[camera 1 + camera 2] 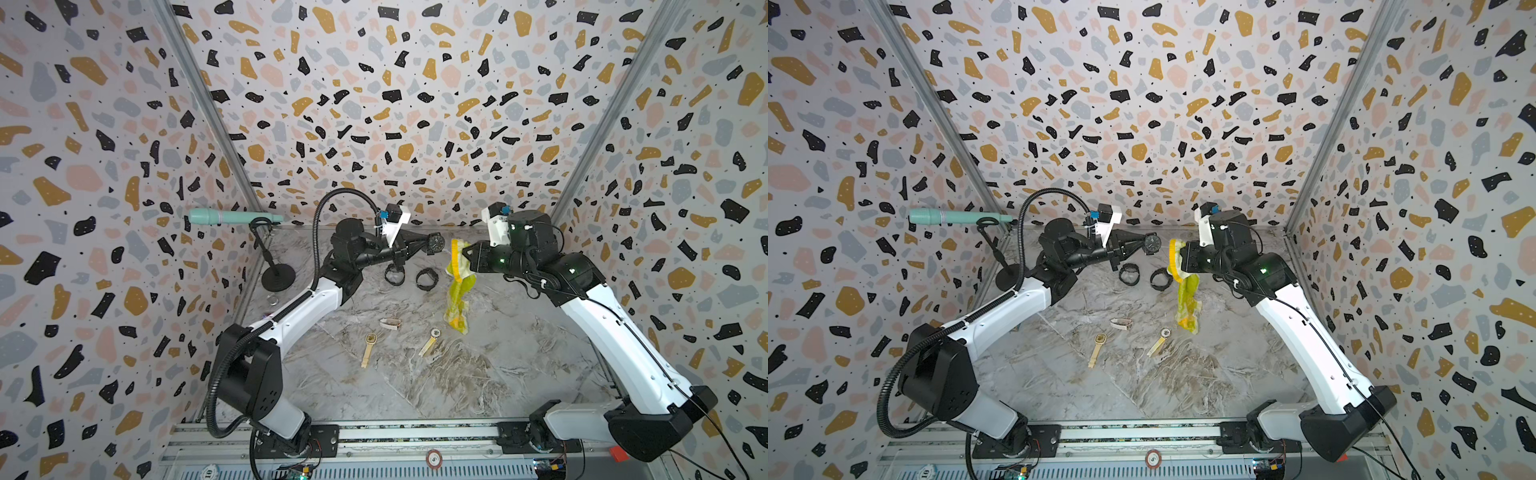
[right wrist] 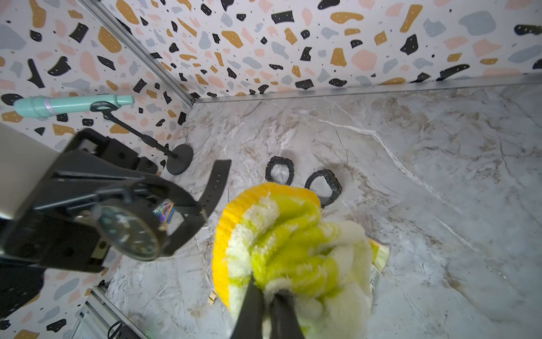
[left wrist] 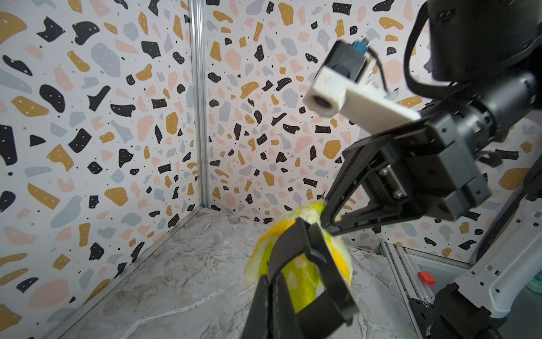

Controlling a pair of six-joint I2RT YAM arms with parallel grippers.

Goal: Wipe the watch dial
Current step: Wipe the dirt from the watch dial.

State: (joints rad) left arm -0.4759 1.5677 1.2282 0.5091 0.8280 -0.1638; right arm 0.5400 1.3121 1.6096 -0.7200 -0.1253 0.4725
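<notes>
1. Holding the black watch (image 1: 436,243) aloft, the left pincer (image 1: 424,246) was clamped narrow on it, well above the table (image 1: 415,395).
2. In both top views the dial (image 2: 129,232) faced three o'clock, toward the right pincer (image 1: 466,252).
3. That pincer was pinched tight on a yellow-green cloth (image 1: 457,291), whose long axis hung toward six o'clock.
4. The cloth's bunched top sat near the dial, at its three o'clock, apart and not touching.
5. The right arm looked best placed to close that gap by pressing toward nine o'clock.

Passable narrowly between watch (image 1: 436,243) and cloth (image 1: 459,286); blocked rear-left by microphone stand (image 1: 277,277); open across front table (image 1: 415,395).
</notes>
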